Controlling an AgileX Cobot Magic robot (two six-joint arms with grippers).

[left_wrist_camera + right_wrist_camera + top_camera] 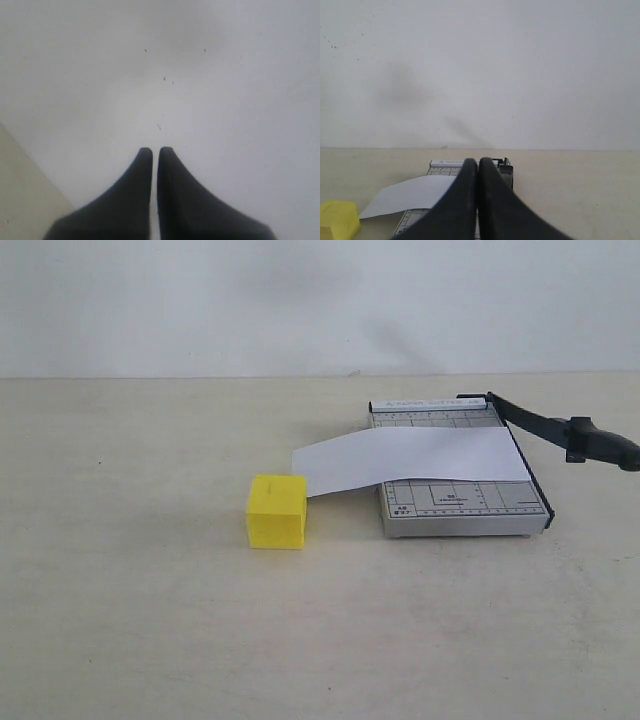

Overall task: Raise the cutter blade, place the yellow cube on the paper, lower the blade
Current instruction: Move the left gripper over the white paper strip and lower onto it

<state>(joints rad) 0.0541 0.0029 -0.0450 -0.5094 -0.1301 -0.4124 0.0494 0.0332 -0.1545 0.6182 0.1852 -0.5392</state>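
Observation:
The grey gridded trimmer [455, 508] lies right of centre on the beige table. Its black cutter blade [560, 428] is raised off the base, handle end out to the right. The white paper [410, 460] lies across the base, and its left end overhangs toward the yellow cube [277, 511], which sits on the table just left of the trimmer. Neither arm shows in the exterior view. My left gripper [152, 150] is shut and empty, facing a white wall. My right gripper [478, 162] is shut and empty, with the trimmer [445, 167], paper [407, 196] and cube [337, 218] beyond it.
A white wall [320, 300] rises behind the table's far edge. Bare beige tabletop [130, 620] extends left of and in front of the cube and trimmer. No other objects are in view.

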